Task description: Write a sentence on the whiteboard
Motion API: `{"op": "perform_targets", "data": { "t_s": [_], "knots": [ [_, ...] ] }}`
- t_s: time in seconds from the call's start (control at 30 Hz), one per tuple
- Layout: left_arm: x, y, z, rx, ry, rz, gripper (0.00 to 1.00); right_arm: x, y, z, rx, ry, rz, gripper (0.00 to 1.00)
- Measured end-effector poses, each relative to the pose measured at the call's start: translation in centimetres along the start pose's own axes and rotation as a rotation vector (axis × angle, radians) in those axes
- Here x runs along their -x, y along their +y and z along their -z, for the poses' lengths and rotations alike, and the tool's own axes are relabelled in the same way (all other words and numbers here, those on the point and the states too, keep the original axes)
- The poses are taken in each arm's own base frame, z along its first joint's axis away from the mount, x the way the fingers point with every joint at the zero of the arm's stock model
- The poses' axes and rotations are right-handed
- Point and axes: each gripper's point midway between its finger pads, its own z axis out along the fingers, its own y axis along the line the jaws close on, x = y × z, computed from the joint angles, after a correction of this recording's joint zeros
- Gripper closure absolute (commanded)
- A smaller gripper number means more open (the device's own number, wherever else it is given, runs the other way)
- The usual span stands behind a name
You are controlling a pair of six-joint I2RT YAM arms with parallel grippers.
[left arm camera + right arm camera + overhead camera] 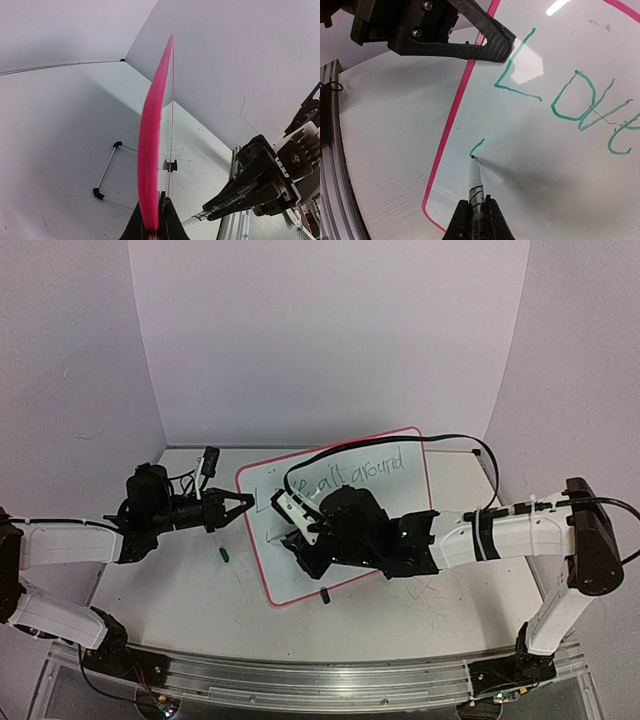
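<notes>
The whiteboard [400,500], white with a red-pink rim, lies tilted on the table. Green words "Love all around" [345,476] run along its far part; "Love" [580,102] shows in the right wrist view. My left gripper [250,503] is shut on the board's left rim, seen edge-on as a pink strip [150,150]. My right gripper [476,215] is shut on a white marker [476,182]. Its tip touches the board at the end of a short fresh green stroke [477,146] below the "L". The left fingers [470,45] show at the rim there.
A small green marker cap [225,554] lies on the table left of the board. A black clip [170,165] and a thin metal stand bar [106,171] show under the board. The aluminium rail [320,675] runs along the near edge. A black cable [400,443] arcs over the board.
</notes>
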Motion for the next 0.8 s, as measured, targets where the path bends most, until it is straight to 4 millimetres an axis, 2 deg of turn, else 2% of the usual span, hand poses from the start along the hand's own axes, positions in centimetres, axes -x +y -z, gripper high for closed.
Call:
{"op": "perform_targets", "data": {
  "t_s": [0.8],
  "knots": [
    [0.0,0.1,0.0,0.005,-0.001,0.001,1.00,1.1,-1.4,0.6,-0.050,-0.030,-0.024,1.00]
  ]
}}
